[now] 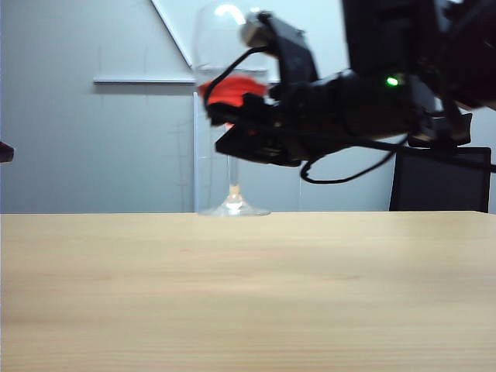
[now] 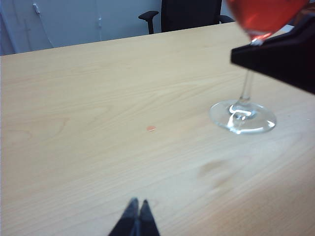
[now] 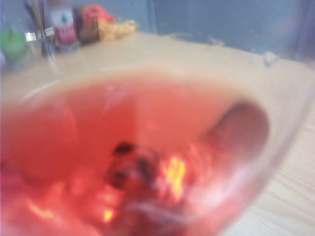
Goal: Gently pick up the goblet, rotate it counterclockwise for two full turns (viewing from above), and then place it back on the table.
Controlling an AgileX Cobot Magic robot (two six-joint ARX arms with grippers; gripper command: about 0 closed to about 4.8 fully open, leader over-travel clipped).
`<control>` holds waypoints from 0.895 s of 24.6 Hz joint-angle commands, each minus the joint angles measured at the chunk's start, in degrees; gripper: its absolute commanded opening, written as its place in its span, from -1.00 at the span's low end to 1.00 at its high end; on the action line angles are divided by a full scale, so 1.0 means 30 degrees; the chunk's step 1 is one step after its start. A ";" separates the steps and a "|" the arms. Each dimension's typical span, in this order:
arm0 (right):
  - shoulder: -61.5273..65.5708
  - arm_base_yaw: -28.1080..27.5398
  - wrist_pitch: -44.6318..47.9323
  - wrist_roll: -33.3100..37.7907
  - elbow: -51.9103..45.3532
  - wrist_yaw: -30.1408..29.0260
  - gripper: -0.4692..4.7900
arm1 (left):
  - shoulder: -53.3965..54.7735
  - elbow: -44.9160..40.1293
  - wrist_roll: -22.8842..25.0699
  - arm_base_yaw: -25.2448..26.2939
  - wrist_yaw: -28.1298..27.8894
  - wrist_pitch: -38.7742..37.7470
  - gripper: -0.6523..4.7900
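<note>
One goblet [image 1: 232,116] was held above the table [image 1: 248,294], upper centre. The right gripper [image 1: 232,124] was clamped round its stem; the left gripper [image 2: 137,216], pinched together, hovered lower centre.

A pale grey-blue wall [image 1: 93,139] forms the backdrop, with a horizontal white rail [image 1: 143,80] and a diagonal white strip [image 1: 172,32] mounted on it. A black office chair [image 2: 189,14] stands behind the far edge. Lighting is even and diffuse.
</note>
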 commanded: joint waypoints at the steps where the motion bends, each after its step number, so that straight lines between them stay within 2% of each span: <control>1: 0.0204 -0.0889 0.3905 0.2164 -0.0765 -0.1552 -0.86 | 0.0007 0.0044 0.0007 0.0022 0.0080 0.0233 -0.78; 5: 0.1137 -0.1406 0.4852 0.2222 -0.0794 -0.2302 -0.86 | 0.0007 0.0044 0.0007 0.0022 0.0080 0.0233 -0.78; 14: 0.3832 -0.1443 0.7147 0.0474 -0.0758 -0.1464 -0.86 | -0.0204 0.0044 0.0007 0.0022 0.0080 0.0226 -0.78; 22: 0.4830 -0.1428 0.7140 -0.0357 -0.0605 -0.1457 -0.86 | -0.0204 0.0044 0.0007 0.0022 0.0080 0.0233 -0.78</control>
